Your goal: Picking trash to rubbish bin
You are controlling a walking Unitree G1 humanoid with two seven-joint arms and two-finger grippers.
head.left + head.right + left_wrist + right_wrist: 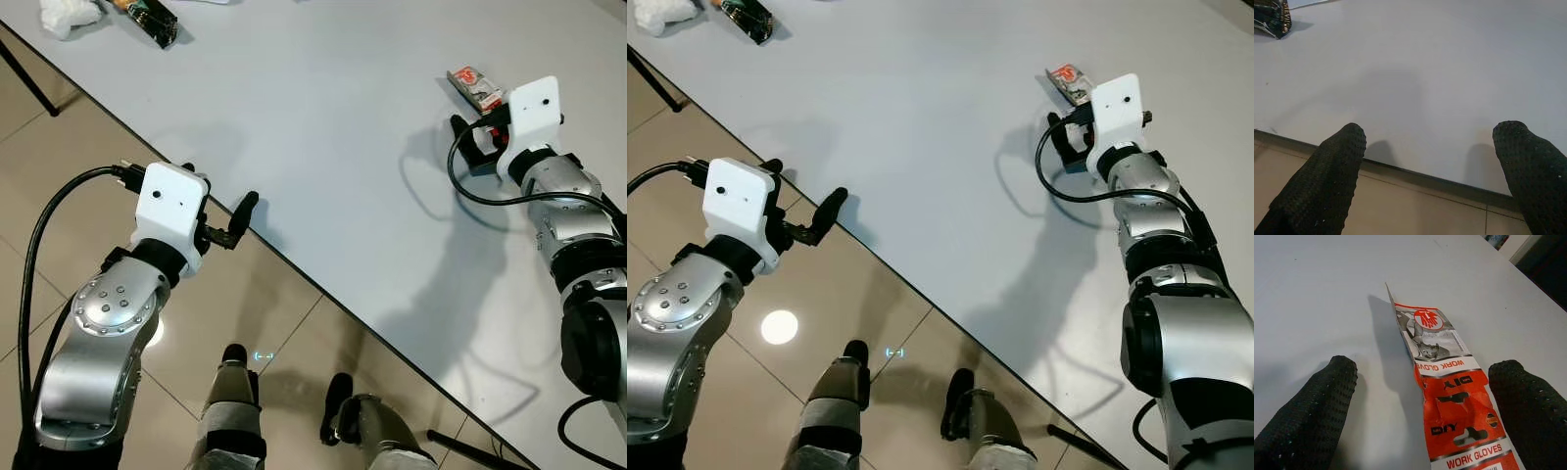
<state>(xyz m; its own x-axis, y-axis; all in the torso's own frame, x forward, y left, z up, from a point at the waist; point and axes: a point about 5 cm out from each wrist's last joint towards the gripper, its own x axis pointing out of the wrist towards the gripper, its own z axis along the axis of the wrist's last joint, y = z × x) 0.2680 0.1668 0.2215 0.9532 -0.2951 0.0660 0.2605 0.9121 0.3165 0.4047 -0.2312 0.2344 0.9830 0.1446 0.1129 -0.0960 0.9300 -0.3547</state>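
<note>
A red and white work-gloves pack [1454,396] lies flat on the white table [323,127], toward its far right. My right gripper [480,137] is open just above the table, and the near end of the pack [475,86] lies between its fingers [1312,411], untouched. My left gripper [217,186] is open and holds nothing; it hovers at the table's near edge [1400,169]. A dark crumpled wrapper [152,20] and a white wad of tissue [67,15] rest at the table's far left corner.
The table's edge runs diagonally from upper left to lower right. Tan floor tiles [284,323] lie beneath it, with my own legs [235,392] standing on them. A black table leg [29,78] shows at far left.
</note>
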